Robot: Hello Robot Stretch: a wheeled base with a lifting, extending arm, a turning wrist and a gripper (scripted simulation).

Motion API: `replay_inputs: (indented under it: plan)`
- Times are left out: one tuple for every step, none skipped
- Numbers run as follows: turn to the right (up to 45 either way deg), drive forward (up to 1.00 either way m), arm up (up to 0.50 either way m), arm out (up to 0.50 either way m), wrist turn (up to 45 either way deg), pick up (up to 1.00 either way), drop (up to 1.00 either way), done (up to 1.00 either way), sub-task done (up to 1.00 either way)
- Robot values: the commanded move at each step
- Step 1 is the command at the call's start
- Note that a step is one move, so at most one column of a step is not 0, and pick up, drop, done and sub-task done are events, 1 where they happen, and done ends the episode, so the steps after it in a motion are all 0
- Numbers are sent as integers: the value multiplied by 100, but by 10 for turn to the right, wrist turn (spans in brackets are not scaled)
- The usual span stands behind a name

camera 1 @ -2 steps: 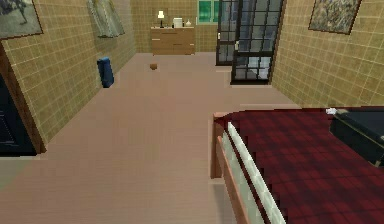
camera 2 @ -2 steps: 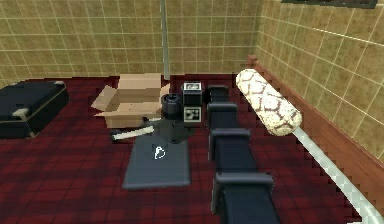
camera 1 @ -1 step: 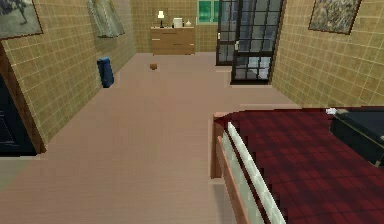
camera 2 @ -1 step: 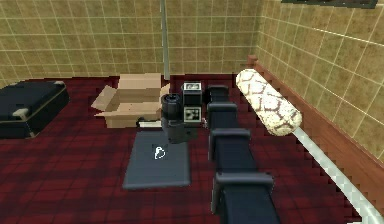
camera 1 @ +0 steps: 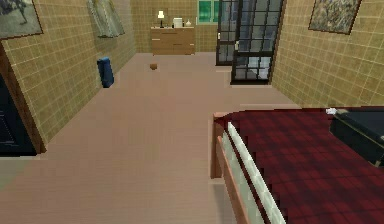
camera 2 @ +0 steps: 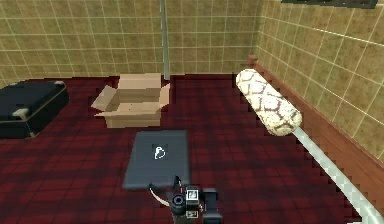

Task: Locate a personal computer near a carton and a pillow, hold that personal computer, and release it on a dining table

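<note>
Claw [camera 2: 168, 193] nr flat grey laptop [camera 2: 160, 155] on plaid bedspread [camera 2: 70, 170]; can't tell if holding anything.

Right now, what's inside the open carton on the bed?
The carton stands with flaps spread; only bare tan inner walls show, nothing poking out. Its near wall hides the bottom, so something flat could lie there.

Grey laptop [camera 2: 158, 158] lies flat, closed, near open carton [camera 2: 132, 101] and patterned pillow [camera 2: 268, 100].
</note>
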Motion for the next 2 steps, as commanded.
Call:
replay_inputs:
  plan:
    - [0, 0, 0, 0, 0, 100, 0, 0, 0]
    - [0, 0, 10, 0, 0, 0, 0, 0, 0]
